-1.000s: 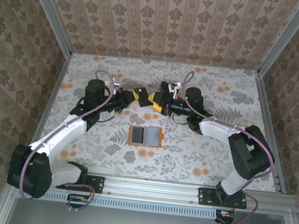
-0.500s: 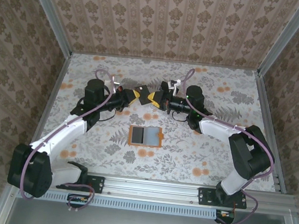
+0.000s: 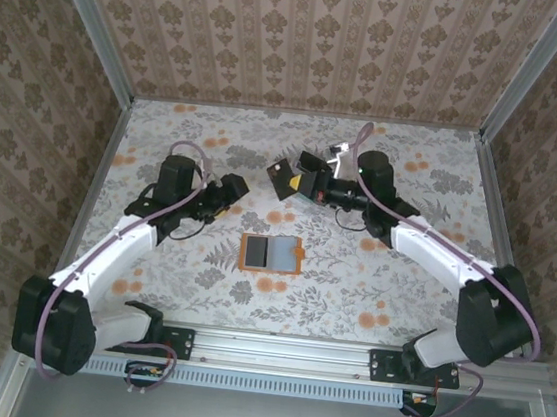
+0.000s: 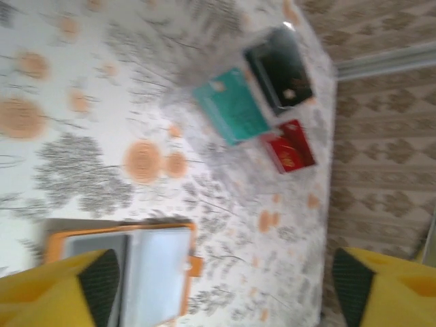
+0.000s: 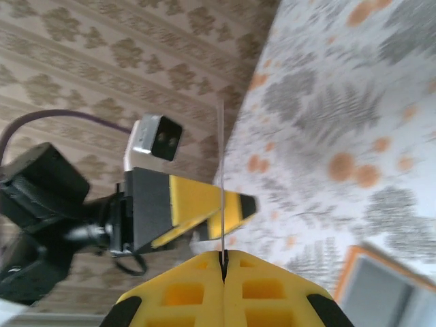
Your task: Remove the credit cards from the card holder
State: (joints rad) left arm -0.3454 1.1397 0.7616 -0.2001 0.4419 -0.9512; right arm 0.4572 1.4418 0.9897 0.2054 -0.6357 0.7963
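— Right pincer (image 5: pixel 223 256)?
— Pressed together on a thin card (image 3: pixel 282 176). Left pincer (image 4: pixel 221 286) spread.
— Card holder (image 3: pixel 269 253)?
— Flat on the worktop (image 3: pixel 350 287), at 6 o'clock from the right pincer, long axis 3-to-9.

orange, teal-green, red and black on a floral desk
the desk (image 3: pixel 401 283) is white with grey fern leaves and orange blossoms; the walls (image 3: pixel 308 41) carry beige-brown damask stripes. the card holder (image 3: pixel 269 254) is orange with greyish pockets. the left wrist view shows a black card (image 4: pixel 279 68), a teal-green card (image 4: pixel 231 105) and a red card (image 4: pixel 289 146) with pale marks. the left end effector (image 3: pixel 230 191) and right end effector (image 5: pixel 223 255) are yellow and black; the edge-on card (image 5: pixel 221 170) in the right one reads as a thin grey line.
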